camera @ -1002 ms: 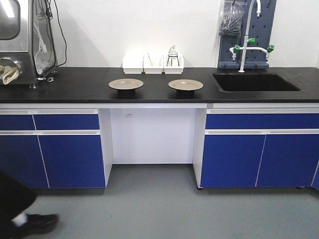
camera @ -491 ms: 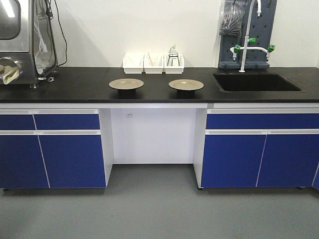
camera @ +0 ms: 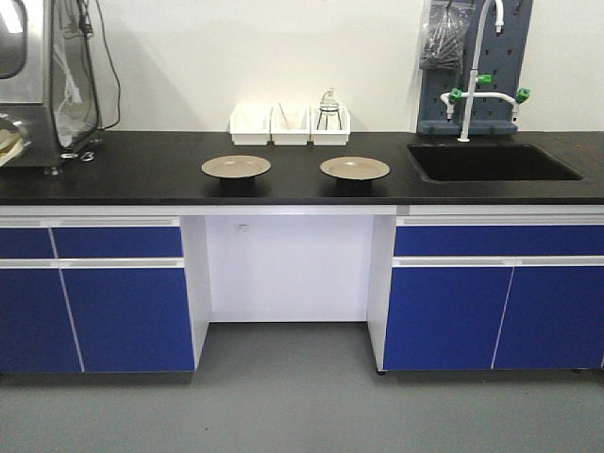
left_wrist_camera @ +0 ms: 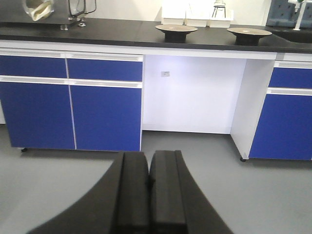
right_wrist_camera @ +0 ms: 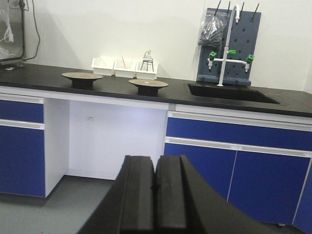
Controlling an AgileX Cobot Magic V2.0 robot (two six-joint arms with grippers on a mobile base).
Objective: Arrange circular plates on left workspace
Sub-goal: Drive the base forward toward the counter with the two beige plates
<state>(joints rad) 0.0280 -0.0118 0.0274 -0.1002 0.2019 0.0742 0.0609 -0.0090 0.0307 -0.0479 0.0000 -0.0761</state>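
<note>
Black countertop [camera: 132, 170] carries the left plate [camera: 236, 167] and right plate [camera: 354, 168], left of the sink [camera: 491, 160]; left gripper [left_wrist_camera: 148, 158] and right gripper [right_wrist_camera: 155, 163] hang with jaws together, empty, since nothing seems within reach

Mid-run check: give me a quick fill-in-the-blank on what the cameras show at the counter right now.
The black countertop carries ___ circular plates. The sink sits to the ___ of them in the front view. Behind them stand ___ white bins. The left gripper and right gripper are both ___, holding nothing.
Missing words: two; right; three; shut.
</note>
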